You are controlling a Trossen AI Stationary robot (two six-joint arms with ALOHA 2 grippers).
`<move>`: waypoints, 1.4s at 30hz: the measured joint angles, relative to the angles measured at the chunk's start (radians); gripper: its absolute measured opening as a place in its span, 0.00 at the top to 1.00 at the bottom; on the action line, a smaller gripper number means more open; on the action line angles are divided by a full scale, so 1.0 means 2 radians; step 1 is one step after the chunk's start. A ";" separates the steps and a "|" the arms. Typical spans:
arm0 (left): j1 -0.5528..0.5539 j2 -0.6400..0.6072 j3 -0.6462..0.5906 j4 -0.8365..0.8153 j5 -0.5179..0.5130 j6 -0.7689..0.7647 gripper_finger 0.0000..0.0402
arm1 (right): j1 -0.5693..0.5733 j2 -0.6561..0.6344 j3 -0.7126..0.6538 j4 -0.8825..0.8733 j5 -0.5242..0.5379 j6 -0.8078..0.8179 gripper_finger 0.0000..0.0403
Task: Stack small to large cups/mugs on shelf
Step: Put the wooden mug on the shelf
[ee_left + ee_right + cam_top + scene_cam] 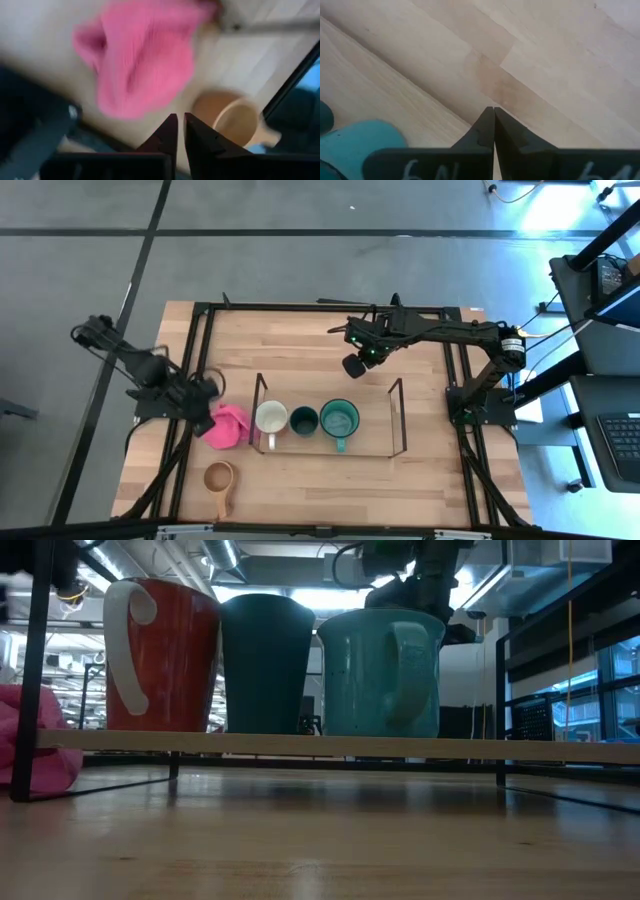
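A pink lumpy item (228, 425), perhaps a crumpled cloth, is lying on the wooden table (330, 470) at centre left of the high view. In the low view it is showing at the left edge. The table's black metal frame (320, 307) is running round the wood. A desk with a keyboard (622, 442) is standing at the right edge, and grey floor (80, 260) with dark lines is filling the upper left.

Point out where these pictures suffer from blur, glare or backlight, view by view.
Left wrist view: the pink lumpy item and wooden cup are smeared soft. Low view: bright ceiling lights behind leave the mugs backlit. High view: glare at the top right corner. Right wrist view: tabletop fairly sharp.
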 joint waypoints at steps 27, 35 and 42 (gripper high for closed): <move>-0.270 0.177 -0.058 0.270 -0.049 -0.257 0.72 | 0.021 0.000 0.000 0.047 -0.001 0.047 0.99; -0.270 0.208 -0.059 0.284 -0.071 -0.284 0.72 | 0.025 0.000 0.000 0.046 -0.010 0.040 0.99; -0.270 0.226 -0.059 0.286 -0.071 -0.316 0.72 | 0.027 0.000 0.000 0.039 -0.010 0.034 0.99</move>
